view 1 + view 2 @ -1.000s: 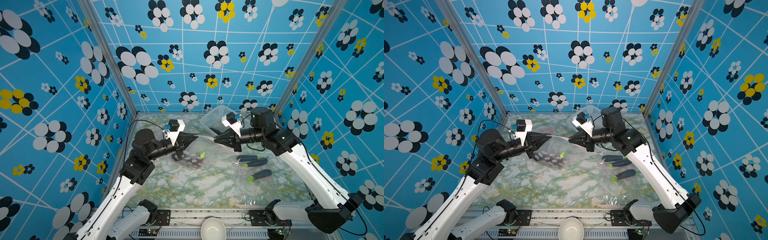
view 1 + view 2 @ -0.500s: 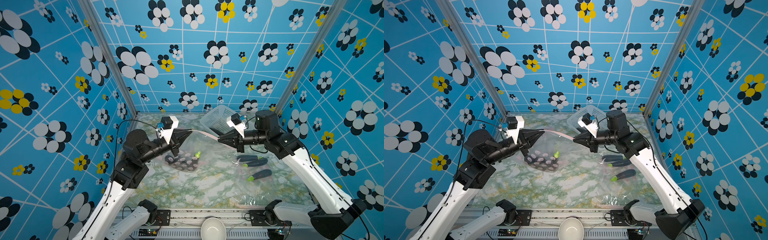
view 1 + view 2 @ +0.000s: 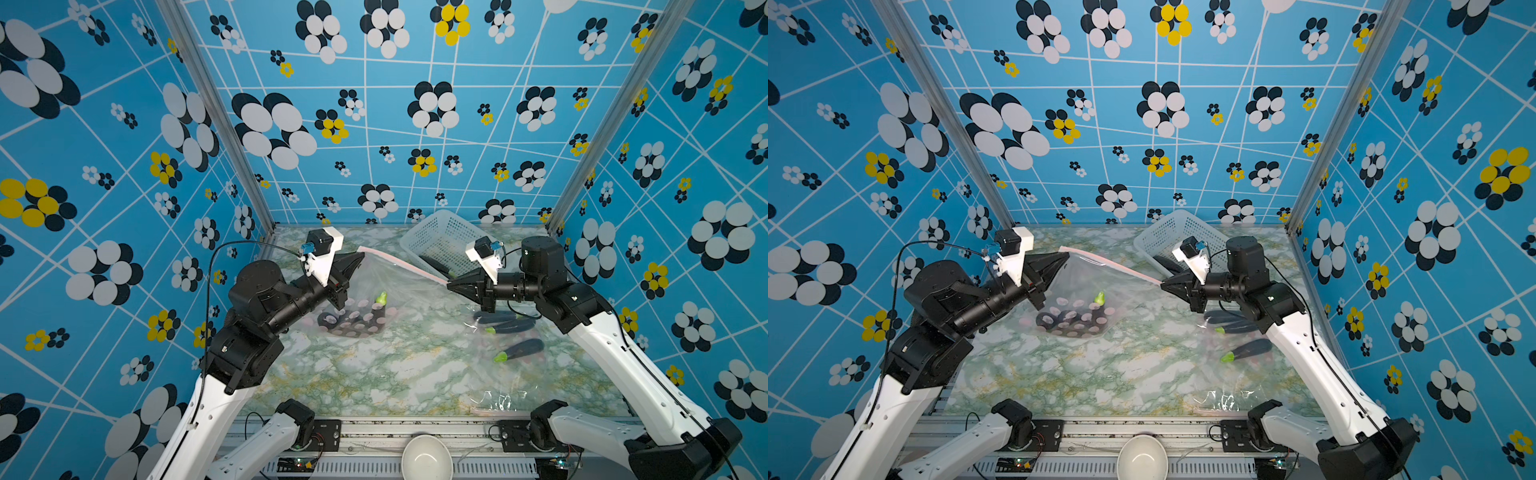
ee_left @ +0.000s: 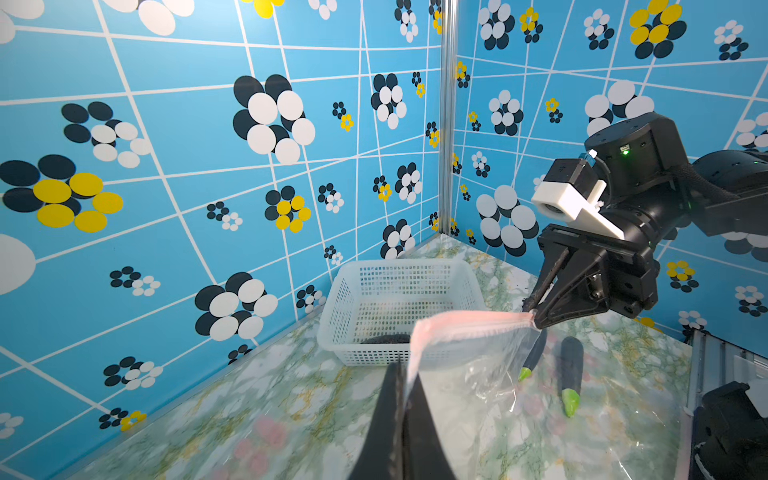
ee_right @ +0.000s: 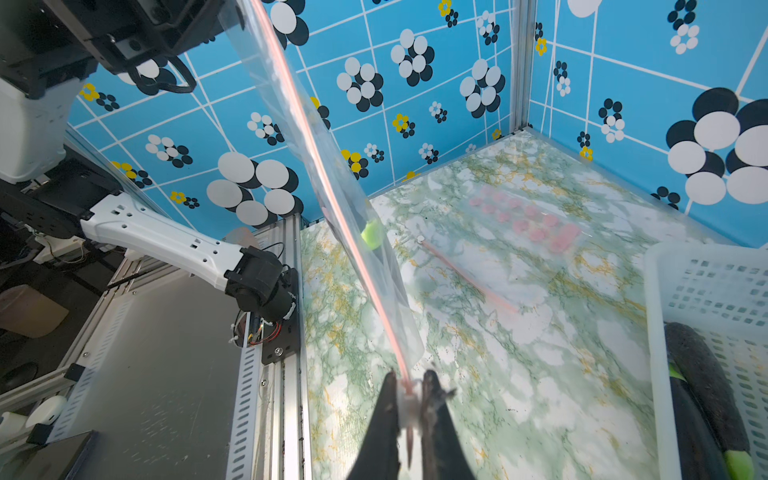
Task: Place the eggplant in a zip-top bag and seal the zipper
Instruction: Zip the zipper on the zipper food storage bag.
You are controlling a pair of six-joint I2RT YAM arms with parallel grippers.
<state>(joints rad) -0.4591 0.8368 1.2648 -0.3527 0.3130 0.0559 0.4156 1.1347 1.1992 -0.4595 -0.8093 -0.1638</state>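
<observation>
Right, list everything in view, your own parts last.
zip-top bag: one, clear with pink zipper, held up between both grippers
bagged eggplant: one, dark purple, in that bag
loose eggplants: three, dark purple, on the table at right
basket: one, white, rear right, eggplant inside
spare bags: at least two, clear, flat on the table
bowl: one, white, front edge
left gripper: black, shut on the zipper's end
right gripper: black, shut on the other end

Green-marbled tabletop point(image 3: 374, 374): white basket point(image 3: 440, 239), flat clear bag point(image 5: 523, 226), loose eggplants point(image 3: 519, 348).
</observation>
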